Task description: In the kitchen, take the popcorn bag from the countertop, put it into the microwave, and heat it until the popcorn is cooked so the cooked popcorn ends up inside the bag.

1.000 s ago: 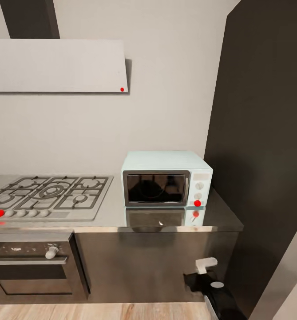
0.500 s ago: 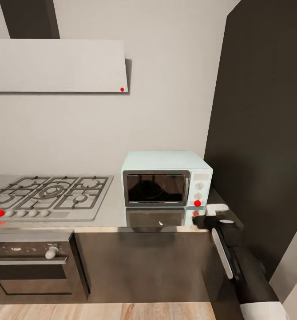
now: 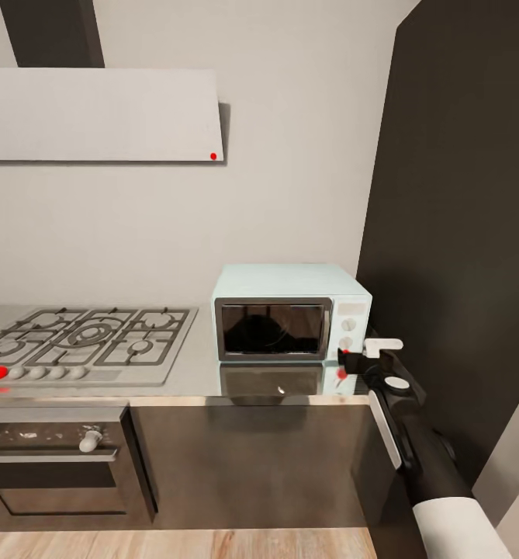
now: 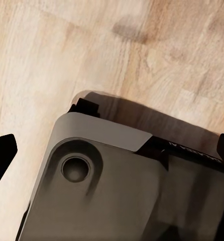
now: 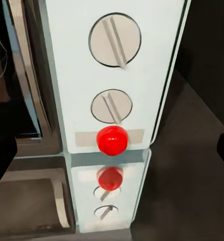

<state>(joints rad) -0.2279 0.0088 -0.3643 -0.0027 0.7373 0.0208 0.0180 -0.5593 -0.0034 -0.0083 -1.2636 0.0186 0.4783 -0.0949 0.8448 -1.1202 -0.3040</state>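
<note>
The pale mint-blue microwave (image 3: 290, 310) stands on the grey countertop (image 3: 197, 376) against the wall, its dark glass door shut. My right gripper (image 3: 346, 359) is raised in front of the microwave's control panel, right at the red dot (image 3: 339, 353). In the right wrist view the panel is close up, with two white knobs (image 5: 114, 40) and the red dot (image 5: 112, 140) between my open right gripper (image 5: 112, 155) fingertips. My left gripper (image 4: 112, 153) hangs open over the wooden floor. The popcorn bag and the popcorn are out of view.
A grey gas hob (image 3: 84, 338) lies left of the microwave, with a black built-in oven (image 3: 53, 462) under it. A tall dark cabinet (image 3: 461, 233) closes the counter's right end. An extractor hood (image 3: 96, 115) hangs above. The robot's grey base (image 4: 127, 191) sits below the left gripper.
My right arm has risen from below the counter's front edge to the microwave's control panel, ending at the red dot. The microwave and the view have not shifted.
</note>
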